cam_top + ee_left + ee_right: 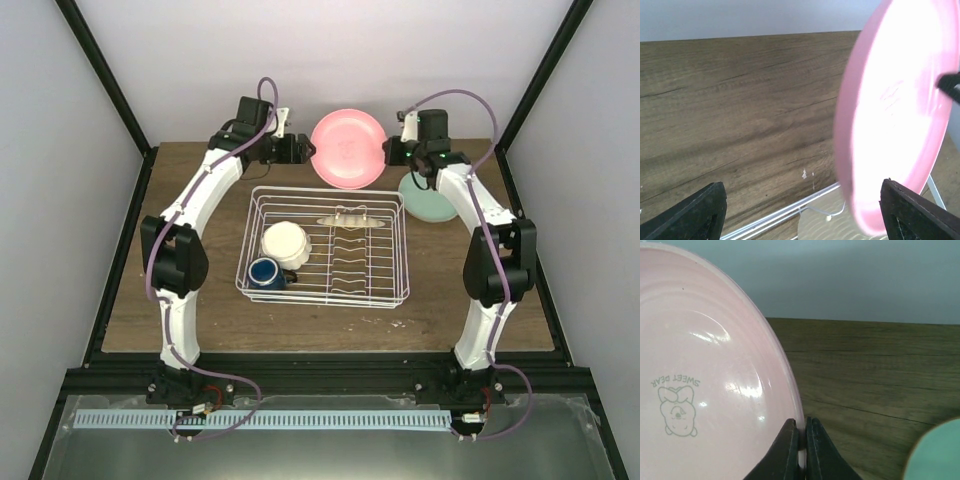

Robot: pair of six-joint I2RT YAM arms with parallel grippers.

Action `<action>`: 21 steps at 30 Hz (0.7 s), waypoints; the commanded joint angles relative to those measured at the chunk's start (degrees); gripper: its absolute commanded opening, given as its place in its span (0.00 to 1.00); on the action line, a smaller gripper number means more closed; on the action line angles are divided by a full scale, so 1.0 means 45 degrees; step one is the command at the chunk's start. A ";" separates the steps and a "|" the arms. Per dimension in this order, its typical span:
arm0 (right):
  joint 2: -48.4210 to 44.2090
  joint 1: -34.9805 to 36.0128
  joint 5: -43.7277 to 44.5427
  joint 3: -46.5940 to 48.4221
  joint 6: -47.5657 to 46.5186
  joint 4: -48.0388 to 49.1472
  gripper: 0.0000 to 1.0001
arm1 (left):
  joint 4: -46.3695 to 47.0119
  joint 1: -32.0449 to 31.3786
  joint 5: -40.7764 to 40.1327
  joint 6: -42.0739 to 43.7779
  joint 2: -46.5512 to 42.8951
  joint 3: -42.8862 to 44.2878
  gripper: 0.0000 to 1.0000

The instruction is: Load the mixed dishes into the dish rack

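- Nearest the arm bases, the dish rack (325, 300) is sitting in the middle of the table (450, 310) and is already carrying three things
- The dark blue mug (265, 273) is lying in its near left corner, and the cream-white bowl (286, 242) is sitting just behind the mug
- A yellowish plate (350, 221) is standing on edge in the slots at the rack's far side, showing from above only as a thin sliver
- Off the rack's far right corner, the pale green plate (425, 203) is lying flat on the table, partly hidden under the right arm
- Beyond the rack's far rim, the pink plate (348, 148) is being held tilted between the two arms, outside the rack, its printed face showing to the right wrist camera
- The right tool (800, 432) is pinching the plate's rim, its fingers nearly together with only that rim between them
- The left tool (303, 150) is gaping wide at the plate's other edge; in its wrist view the rim is coming in close to one finger, but I am not seeing either finger pressing on it
- I am reading this as the pink plate's turn, mid-carry, with the green one waiting after it
- The next move is calling for bringing the plate nearer over the wavy dividers, keeping it on edge, lining its rim up with a free slot beside the yellowish plate, and lowering it, with the left tool first closing on it as the right tool is letting go
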 commanded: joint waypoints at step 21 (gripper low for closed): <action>0.0418 0.1313 -0.1084 0.0027 -0.0185 0.0577 0.14 | 0.0930 -0.0107 0.1446 -0.0160 -0.0128 -0.0520 0.12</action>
